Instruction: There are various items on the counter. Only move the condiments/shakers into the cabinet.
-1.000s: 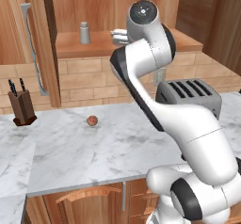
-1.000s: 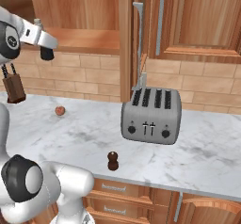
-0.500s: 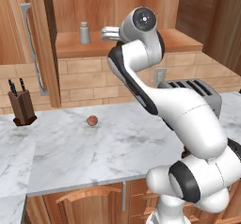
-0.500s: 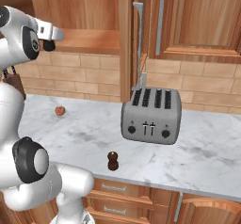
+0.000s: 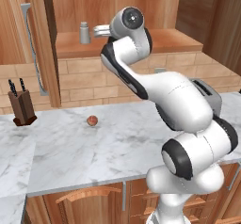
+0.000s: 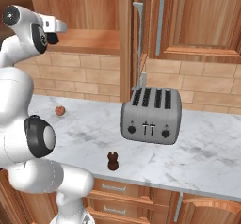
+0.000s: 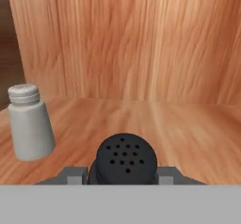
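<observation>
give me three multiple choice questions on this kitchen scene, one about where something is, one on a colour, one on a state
1. Where does the grey shaker stand?
A. on the cabinet shelf
B. on the counter
C. on top of the toaster

2. What colour is the shaker between the claw fingers?
A. white
B. black
C. red

3. What state is the pepper mill in?
A. lying on its side in the cabinet
B. held by the claw
C. upright on the counter

Answers: 1 A, the left base view shows it on the wooden shelf. 2 B, the hand view shows its black perforated top. 3 C, the right base view shows it standing near the counter's front edge.
</observation>
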Available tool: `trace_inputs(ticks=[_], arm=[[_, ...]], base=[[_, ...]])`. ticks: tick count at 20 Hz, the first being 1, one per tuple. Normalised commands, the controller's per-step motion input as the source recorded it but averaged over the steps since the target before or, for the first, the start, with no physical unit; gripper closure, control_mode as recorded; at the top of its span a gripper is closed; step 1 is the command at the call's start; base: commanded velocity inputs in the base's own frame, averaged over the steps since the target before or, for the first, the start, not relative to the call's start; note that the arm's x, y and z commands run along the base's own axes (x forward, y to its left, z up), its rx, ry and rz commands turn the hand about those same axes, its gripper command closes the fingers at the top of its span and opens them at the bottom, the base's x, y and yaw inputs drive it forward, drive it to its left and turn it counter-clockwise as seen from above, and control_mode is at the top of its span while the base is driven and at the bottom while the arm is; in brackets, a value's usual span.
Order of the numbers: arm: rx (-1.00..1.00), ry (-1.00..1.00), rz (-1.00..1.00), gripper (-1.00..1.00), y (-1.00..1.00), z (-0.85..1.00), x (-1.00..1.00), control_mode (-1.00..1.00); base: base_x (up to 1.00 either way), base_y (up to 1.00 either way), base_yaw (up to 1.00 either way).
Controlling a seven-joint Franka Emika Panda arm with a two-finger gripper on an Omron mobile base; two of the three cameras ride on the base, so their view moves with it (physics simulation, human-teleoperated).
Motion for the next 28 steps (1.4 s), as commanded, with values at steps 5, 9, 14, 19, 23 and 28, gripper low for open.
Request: trace_inputs(ticks=[5,9,14,19,23,28], arm=[[-0.09,0.00,0.00,1.00,0.07,0.00,0.60,-1.00],[0.00,0.00,0.03,1.00,0.00,-0.10,0.61,-1.00],[0.00,0.00,0.05,1.00,0.00,-0.26,0.42,-1.00],[0.00,0.00,0.04,1.00,0.00,-0.39,0.32,-1.00],[0.00,0.00,0.03,-1.00,0.00,-0.32,0.18,-1.00],[0.00,0.00,0.00,-1.00,-0.04,-0.02,0.00,-1.00]], base=[[0.00,0.00,0.00],[0.00,0.00,0.00],[0.00,0.00,0.00],[0.00,0.00,0.00],[0.00,0.00,0.00],[0.00,0.00,0.00]])
